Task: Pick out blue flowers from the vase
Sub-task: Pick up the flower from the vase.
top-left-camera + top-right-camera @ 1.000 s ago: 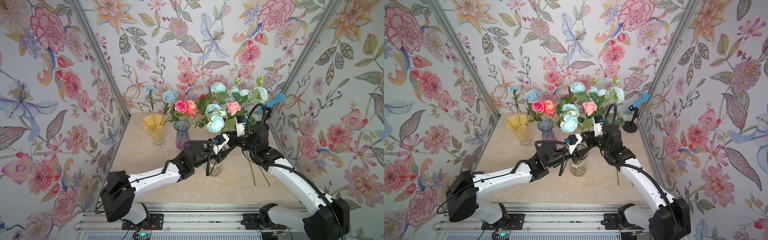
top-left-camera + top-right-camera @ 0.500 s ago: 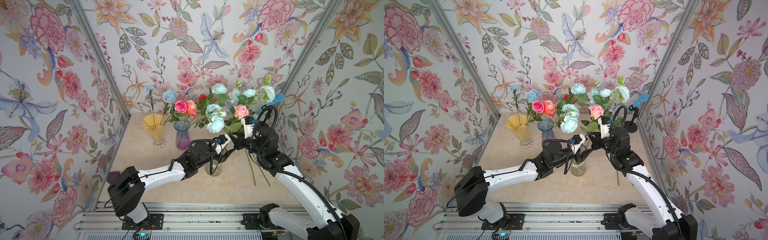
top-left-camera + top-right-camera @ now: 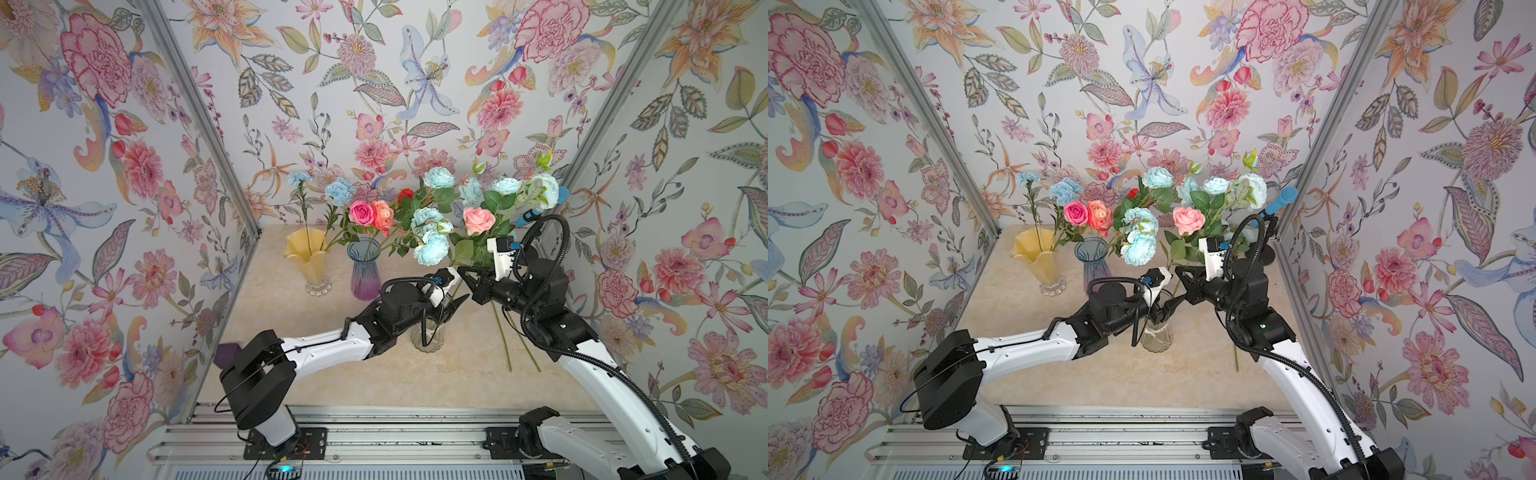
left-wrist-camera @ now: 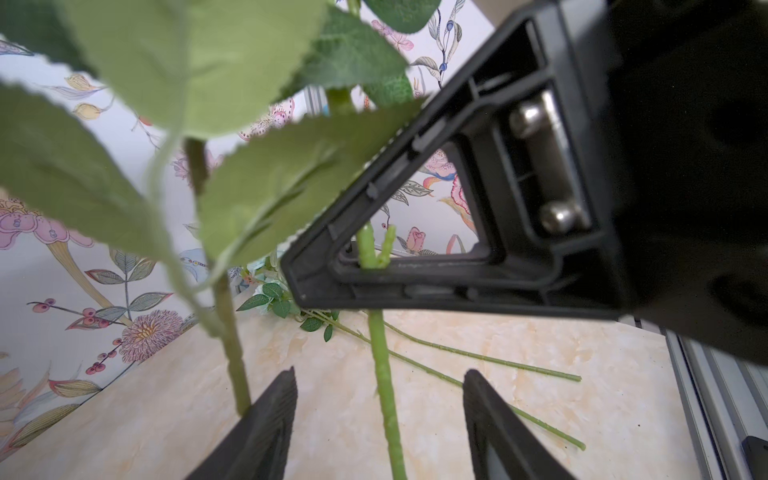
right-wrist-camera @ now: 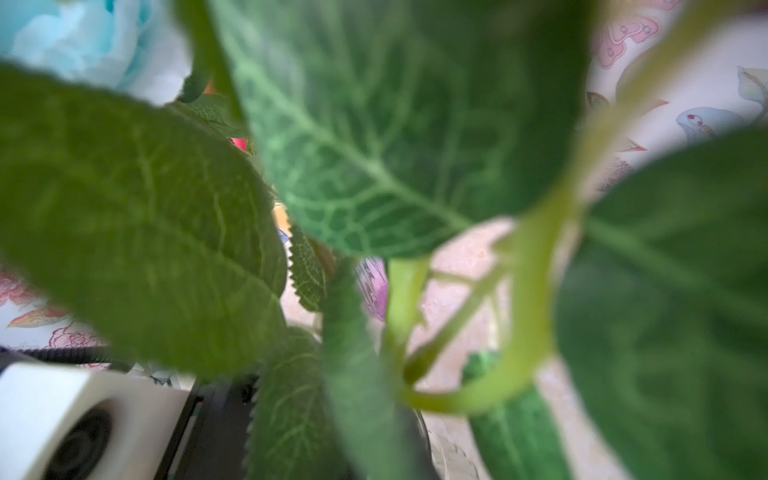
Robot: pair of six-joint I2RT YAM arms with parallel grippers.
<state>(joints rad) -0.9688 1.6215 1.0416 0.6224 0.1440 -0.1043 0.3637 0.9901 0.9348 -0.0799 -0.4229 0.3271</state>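
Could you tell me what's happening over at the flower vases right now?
Both arms meet over the clear glass vase. The right gripper is shut on a green stem; the left gripper is open, straddling that stem lower down. Two other stems lie on the table.

The green stems (image 4: 384, 395) bear aqua ruffled fabric blooms (image 3: 432, 249); beyond the black left gripper (image 4: 380, 374) stands a yellow fluted glass vase (image 3: 309, 259).
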